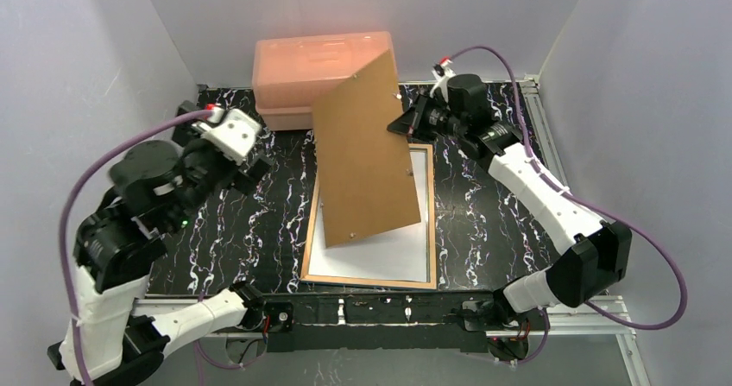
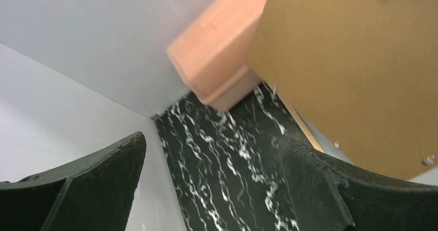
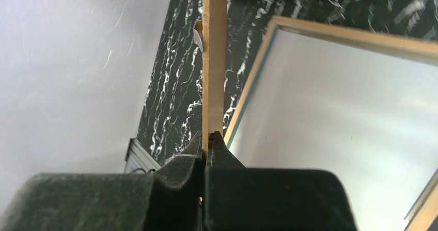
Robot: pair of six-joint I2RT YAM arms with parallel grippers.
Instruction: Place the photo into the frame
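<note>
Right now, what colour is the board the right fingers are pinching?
Plain brown board; top external view shows it best.

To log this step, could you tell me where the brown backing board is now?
The backing board stands tilted over the frame mid-table in the top view, its far right edge pinched by the right gripper.

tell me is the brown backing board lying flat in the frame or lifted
Lifted and tilted. The right tool pinches the right edge of the backing board; its near edge hangs above the frame.

Frame (image 1: 367, 281) partly behind backing board (image 1: 367, 157)
</note>
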